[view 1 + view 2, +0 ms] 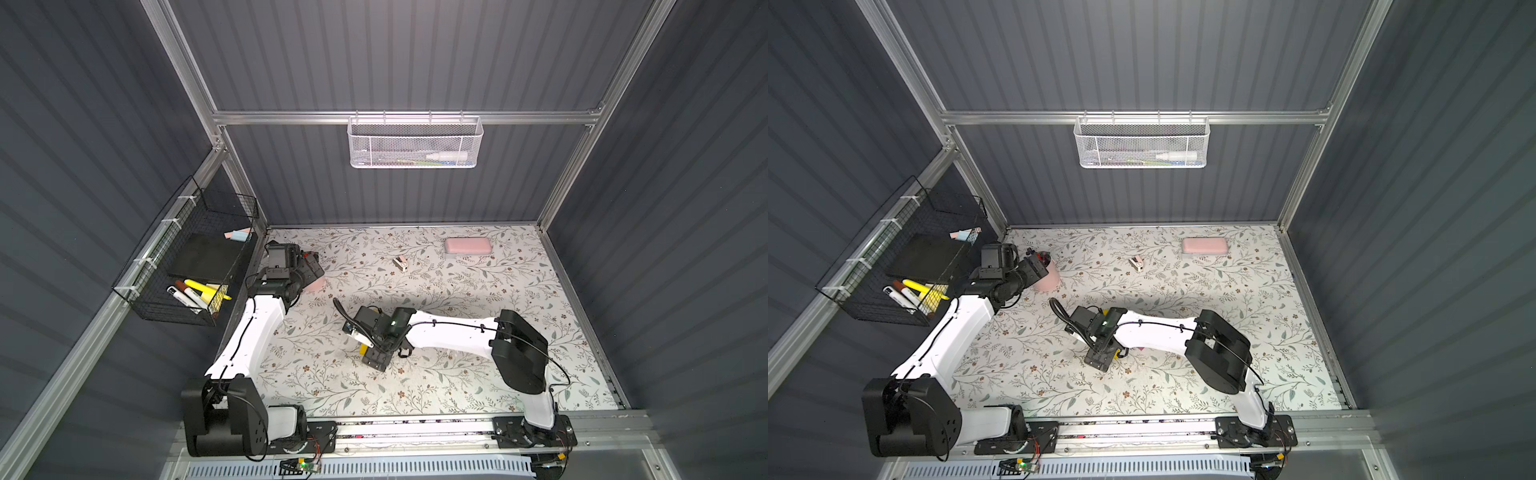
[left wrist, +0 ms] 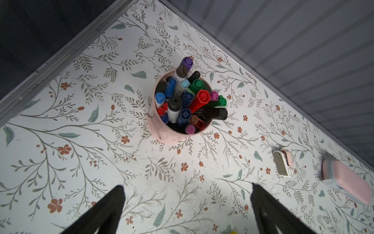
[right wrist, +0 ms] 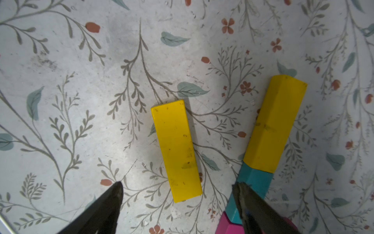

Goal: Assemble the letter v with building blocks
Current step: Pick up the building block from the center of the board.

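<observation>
1. Looking from the right wrist gives the only clear sight of the blocks. A loose yellow brick lies flat on the floral table. Just beside it, not touching, runs a slanted row of a second yellow brick, a teal brick and a magenta brick, set end to end. The magenta brick is cut off by the picture's edge.
2. In both top views the right arm's wrist covers nearly all of this. Only slivers of yellow show on either side of the wrist, and in the top right view a bit of magenta under the arm; which brick each yellow sliver belongs to cannot be told.
3. In its own wrist view the right gripper stands with its jaws apart, straddling the near end of the loose yellow brick. There is a bare gap of table on each side of that brick, so nothing is clamped. One finger overlaps the teal brick; whether it touches it cannot be told.
4. The left wrist view shows things well apart from the loose yellow brick, which that view does not show. These are a pink pen cup crammed with markers, a small white dispenser and a pale pink case.
5. The left gripper hangs above bare table, well apart from the loose yellow brick. Its jaws are spread wide, with nothing between them and nothing touched. In a top view it points toward the pen cup.
</observation>
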You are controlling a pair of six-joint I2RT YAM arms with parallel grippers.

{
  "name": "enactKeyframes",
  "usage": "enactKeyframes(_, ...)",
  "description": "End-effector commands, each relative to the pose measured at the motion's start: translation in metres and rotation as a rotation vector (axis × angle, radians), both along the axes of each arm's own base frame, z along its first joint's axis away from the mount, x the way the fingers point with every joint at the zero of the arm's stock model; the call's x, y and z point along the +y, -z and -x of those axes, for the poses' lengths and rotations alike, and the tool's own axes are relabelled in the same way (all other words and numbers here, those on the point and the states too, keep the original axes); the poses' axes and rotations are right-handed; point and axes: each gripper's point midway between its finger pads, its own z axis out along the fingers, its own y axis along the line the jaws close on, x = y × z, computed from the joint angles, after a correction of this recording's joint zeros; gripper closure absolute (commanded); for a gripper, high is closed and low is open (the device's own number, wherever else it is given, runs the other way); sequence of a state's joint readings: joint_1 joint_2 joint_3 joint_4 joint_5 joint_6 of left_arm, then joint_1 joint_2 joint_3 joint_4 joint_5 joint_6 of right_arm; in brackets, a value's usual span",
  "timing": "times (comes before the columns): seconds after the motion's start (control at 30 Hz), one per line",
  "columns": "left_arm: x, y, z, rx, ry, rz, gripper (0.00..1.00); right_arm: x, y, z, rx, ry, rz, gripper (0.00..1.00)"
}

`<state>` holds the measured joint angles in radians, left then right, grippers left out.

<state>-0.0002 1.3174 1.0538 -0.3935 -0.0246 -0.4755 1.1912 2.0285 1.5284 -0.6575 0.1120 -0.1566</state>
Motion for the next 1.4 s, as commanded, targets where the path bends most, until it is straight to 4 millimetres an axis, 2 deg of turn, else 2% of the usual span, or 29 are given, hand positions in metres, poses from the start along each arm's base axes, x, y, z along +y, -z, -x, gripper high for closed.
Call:
enactKeyframes(0.0,0.002,-0.004,0.006,-0.005,-0.013,0.009,0.0,0.007,0.006,0.007,0.052,-0.02,-0.003,0.15)
enactKeyframes(0.57,0.006,-0.001,0.006,0.003,-0.022,0.011,0.0,0.003,0.032,0.0,0.106,0.023,0.019,0.21)
enactKeyframes(0.77,0.005,-0.001,0.006,0.002,-0.018,0.016,0.0,0.005,0.036,0.003,0.132,0.018,0.019,0.35)
enactKeyframes(1.07,0.003,-0.001,0.005,-0.002,-0.01,0.025,0.01,0.007,0.041,0.003,0.144,0.018,0.032,0.46)
enactKeyframes(1.2,0.003,-0.001,0.005,-0.003,-0.009,0.024,0.01,0.006,0.042,0.003,0.141,0.028,0.035,0.62)
enactKeyframes(1.37,0.004,-0.002,0.006,-0.004,-0.012,0.022,0.0,0.006,0.029,-0.01,0.077,0.086,0.022,0.72)
